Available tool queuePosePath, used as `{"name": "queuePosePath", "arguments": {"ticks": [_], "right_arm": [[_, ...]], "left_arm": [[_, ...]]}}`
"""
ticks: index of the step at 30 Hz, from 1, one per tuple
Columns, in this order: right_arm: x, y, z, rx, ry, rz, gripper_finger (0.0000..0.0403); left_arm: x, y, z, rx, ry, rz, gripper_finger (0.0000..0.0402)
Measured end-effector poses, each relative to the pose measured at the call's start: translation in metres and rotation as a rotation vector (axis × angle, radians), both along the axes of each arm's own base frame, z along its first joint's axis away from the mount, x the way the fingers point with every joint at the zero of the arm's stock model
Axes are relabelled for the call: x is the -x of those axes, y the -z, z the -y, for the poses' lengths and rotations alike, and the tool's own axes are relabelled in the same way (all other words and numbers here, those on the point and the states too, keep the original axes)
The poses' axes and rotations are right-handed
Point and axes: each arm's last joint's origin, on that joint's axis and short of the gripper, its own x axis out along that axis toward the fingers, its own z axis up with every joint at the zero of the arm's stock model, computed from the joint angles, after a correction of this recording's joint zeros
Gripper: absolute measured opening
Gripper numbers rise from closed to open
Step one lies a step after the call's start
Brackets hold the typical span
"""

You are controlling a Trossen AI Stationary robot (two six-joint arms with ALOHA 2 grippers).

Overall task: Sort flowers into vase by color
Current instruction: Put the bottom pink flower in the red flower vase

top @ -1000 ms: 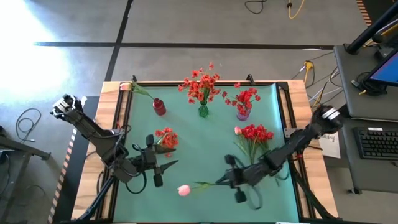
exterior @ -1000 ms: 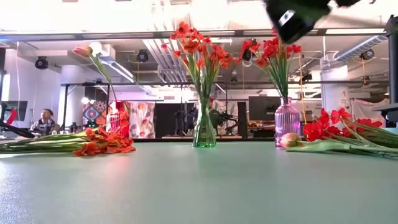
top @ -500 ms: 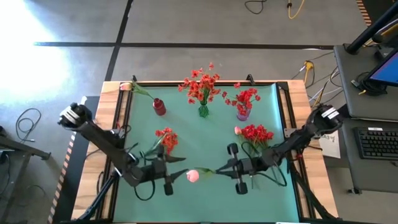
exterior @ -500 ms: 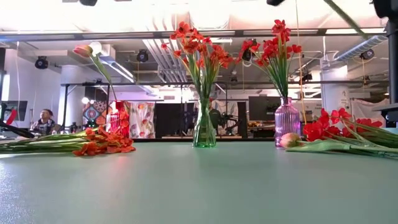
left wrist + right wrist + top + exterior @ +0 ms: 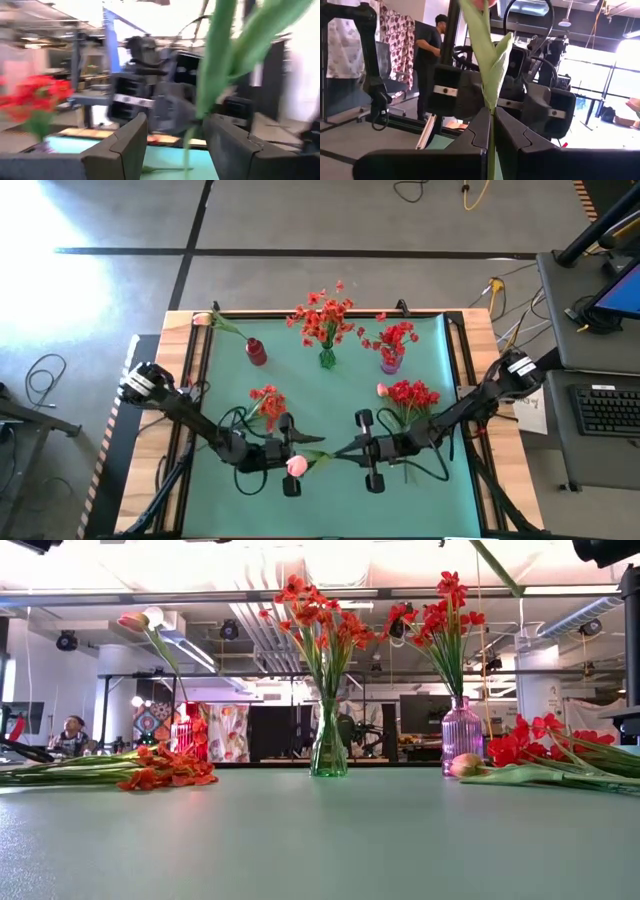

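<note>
We see the right tool (image 5: 490,131) clamped tight on the green stem of a pink tulip (image 5: 297,466), holding it in the air above the front middle of the desk (image 5: 330,395). The left tool (image 5: 176,145) faces it with its fingers partly apart, the stem standing between them. Other flowers (image 5: 409,394) lie on the desk or stand in vases.

floor (image 5: 300,230): grey concrete | desk (image 5: 590,310): right side | ceiling lights (image 5: 330,560): bright
</note>
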Motion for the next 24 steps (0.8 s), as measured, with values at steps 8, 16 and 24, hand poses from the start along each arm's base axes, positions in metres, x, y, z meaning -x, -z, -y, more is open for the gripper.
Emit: {"name": "queuePosePath", "arguments": {"ticks": [8, 16, 24], "right_arm": [[-0.002, 0.000, 0.002, 0.018, 0.011, 0.004, 0.0012], [-0.002, 0.001, 0.001, 0.039, 0.015, -0.005, 0.0012], [-0.002, 0.001, 0.002, 0.026, 0.016, -0.005, 0.0015]], "left_arm": [[-0.022, -0.003, 0.000, -0.024, 0.095, 0.040, 0.0178], [-0.026, -0.010, 0.001, -0.051, 0.080, 0.061, 0.0111], [-0.025, -0.010, 0.000, -0.028, 0.029, 0.051, 0.0011]]}}
